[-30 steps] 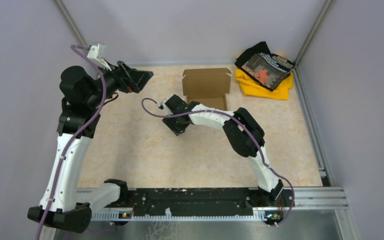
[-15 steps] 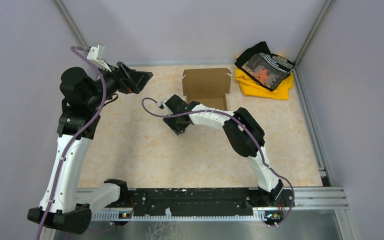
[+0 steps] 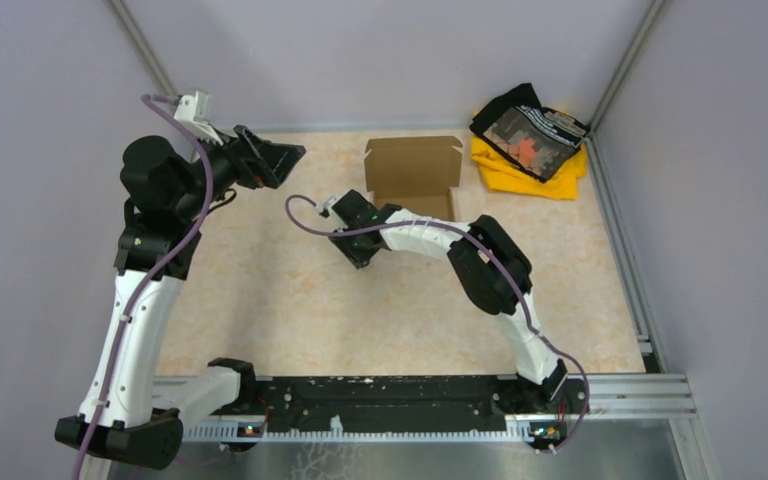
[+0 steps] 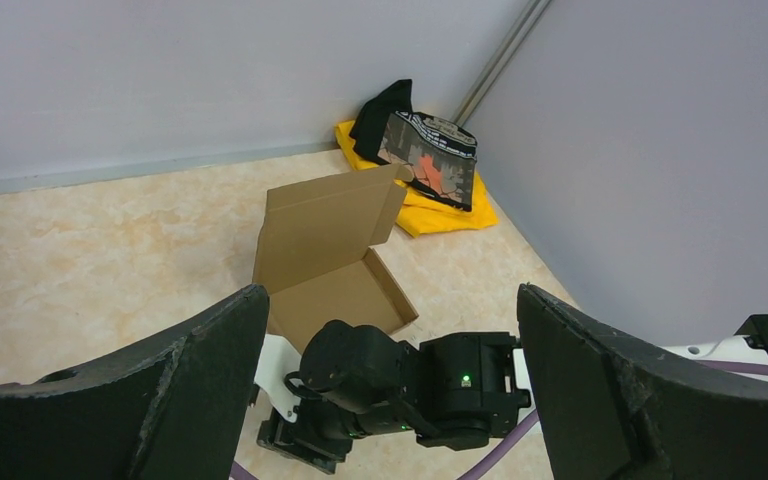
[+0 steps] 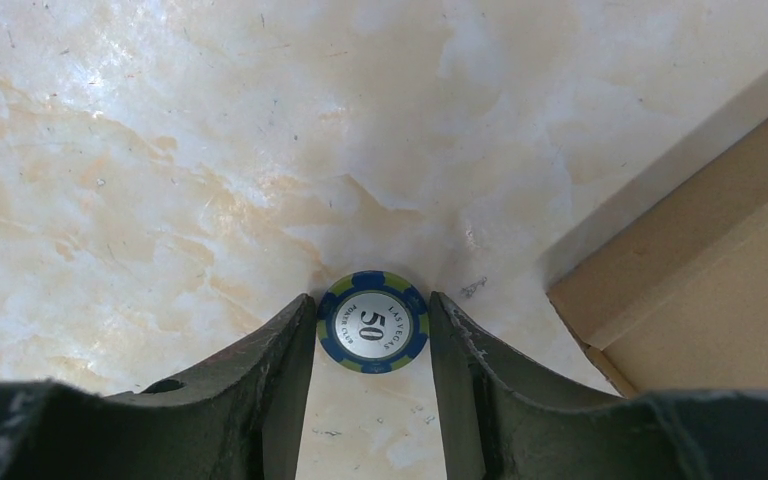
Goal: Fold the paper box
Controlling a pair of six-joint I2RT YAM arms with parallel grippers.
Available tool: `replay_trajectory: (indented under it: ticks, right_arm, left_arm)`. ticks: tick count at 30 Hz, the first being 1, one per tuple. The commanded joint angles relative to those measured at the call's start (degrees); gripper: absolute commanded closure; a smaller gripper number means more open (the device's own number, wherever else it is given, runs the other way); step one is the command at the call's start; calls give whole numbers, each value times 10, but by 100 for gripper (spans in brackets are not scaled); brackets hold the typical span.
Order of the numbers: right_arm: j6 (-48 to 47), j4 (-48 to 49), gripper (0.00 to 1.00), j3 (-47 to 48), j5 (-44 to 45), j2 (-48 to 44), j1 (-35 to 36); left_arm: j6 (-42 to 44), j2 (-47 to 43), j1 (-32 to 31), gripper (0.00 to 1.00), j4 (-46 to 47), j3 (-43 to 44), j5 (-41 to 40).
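The paper box (image 3: pixel 413 165) is plain brown cardboard at the back middle of the table, its lid standing up behind the open tray. It shows in the left wrist view as the paper box (image 4: pixel 325 240), and a corner of it (image 5: pixel 720 290) fills the right of the right wrist view. My right gripper (image 3: pixel 355 255) points down at the tabletop just left of the box. Its fingers (image 5: pixel 372 297) touch both sides of a blue and green poker chip (image 5: pixel 372 322) lying flat. My left gripper (image 3: pixel 285 160) hangs wide open and empty, raised at the back left (image 4: pixel 390 290).
A pile of yellow and black cloth (image 3: pixel 530 140) lies in the back right corner, also seen in the left wrist view (image 4: pixel 420 165). Grey walls with metal rails (image 3: pixel 620 250) enclose the marbled tabletop (image 3: pixel 260 290).
The right gripper's jaws have narrowed onto the chip and its wrist has shifted slightly. The left arm and the box have not moved.
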Motion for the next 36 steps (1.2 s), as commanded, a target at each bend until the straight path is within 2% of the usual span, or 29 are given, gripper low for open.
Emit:
replay_trajectory:
  ticks: [1,9,36]
  right_arm:
    - [1,-39,56,-32,17,3,-6]
    - [4,-31,62,-37,15,-18,-10]
    - [-2,-49,62,4,30,-55,-11]
  left_arm:
    - [9,-9,-2,1,4,-2,-5]
    - [7,-6,-2,1,8,-8,-4]
    - [9,-4,-2,1,8,-8,-8]
